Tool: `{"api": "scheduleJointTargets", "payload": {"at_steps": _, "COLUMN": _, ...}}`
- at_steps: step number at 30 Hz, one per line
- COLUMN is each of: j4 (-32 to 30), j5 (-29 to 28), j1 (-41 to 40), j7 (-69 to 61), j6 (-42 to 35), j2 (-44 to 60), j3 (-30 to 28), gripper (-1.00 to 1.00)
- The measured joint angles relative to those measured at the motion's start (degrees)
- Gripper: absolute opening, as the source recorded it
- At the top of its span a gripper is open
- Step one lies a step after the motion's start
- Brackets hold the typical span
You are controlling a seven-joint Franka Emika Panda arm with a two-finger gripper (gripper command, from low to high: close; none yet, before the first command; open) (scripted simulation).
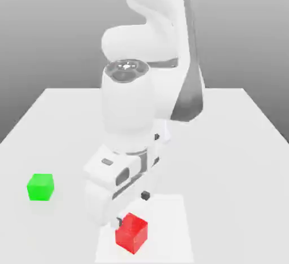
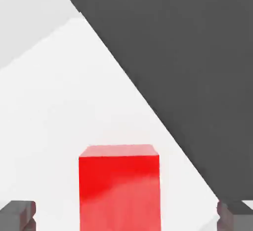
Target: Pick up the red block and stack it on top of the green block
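**Operator:** Red block (image 1: 131, 233) is sitting on the white table (image 1: 237, 144), near its front edge in the exterior view, and I'm reading it as not yet lifted. In the hand view the red block (image 2: 119, 188) is lying between the two dark fingertips (image 2: 17, 215), one on each side, with a clear gap on both.

**Colleague:** So the pincer isn't gripping yet?

**Operator:** No, I'm seeing the gripper (image 2: 126, 216) standing wide, jaws apart and touching nothing. I'm judging that the last of the descent, the closing, the lift, the carry and the stacking are all still ahead.

**Colleague:** Where is the target?

**Operator:** Green block (image 1: 40, 187) is resting well apart from the red one, over on the exterior view's left, bare on top, nothing stacked on it.

**Colleague:** How are they looking as things to handle?

**Operator:** Both are showing as plain cubes with flat faces and crisp edges. The red one is looking glossy, catching a pale sheen on its facing side, and a little larger than the green. I'm expecting flat faces to sit squarely against flat pads, though a slick surface may be slipping if the grip is light.

**Colleague:** And around them?

**Operator:** The table is appearing smooth, matte and white. The arm (image 1: 132, 105) is looming over the red cube, rounded white shells with grey joints.
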Motion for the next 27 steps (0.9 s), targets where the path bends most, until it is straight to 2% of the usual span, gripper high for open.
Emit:
{"api": "scheduleJointTargets", "payload": {"at_steps": 2, "j4": 0.6, "j5": 2.4, "j1": -1.9, "j7": -1.9, "j6": 3.4, "j2": 4.2, "j3": 2.4, "gripper": 0.00}}
{"api": "scheduleJointTargets", "payload": {"at_steps": 3, "j4": 0.8, "j5": 3.0, "j1": -2.5, "j7": -2.4, "j6": 4.3, "j2": 5.3, "j3": 3.1, "gripper": -1.00}}
{"api": "scheduleJointTargets", "payload": {"at_steps": 10, "j4": 0.8, "j5": 2.9, "j1": -2.5, "j7": -2.3, "j6": 4.0, "j2": 5.1, "j3": 3.1, "gripper": -1.00}}
{"api": "scheduleJointTargets", "payload": {"at_steps": 16, "j4": -1.4, "j5": -4.3, "j1": -0.9, "j7": 2.5, "j6": -4.5, "j2": -5.8, "j3": -1.7, "gripper": -1.00}}
{"api": "scheduleJointTargets", "payload": {"at_steps": 20, "j4": -4.4, "j5": -8.9, "j1": -9.6, "j7": 2.2, "j6": -6.5, "j2": -11.4, "j3": -8.6, "gripper": -1.00}}
{"api": "scheduleJointTargets", "payload": {"at_steps": 27, "j4": -10.1, "j5": -14.5, "j1": -25.6, "j7": -0.4, "j6": -8.2, "j2": -19.2, "j3": -15.9, "gripper": -1.00}}
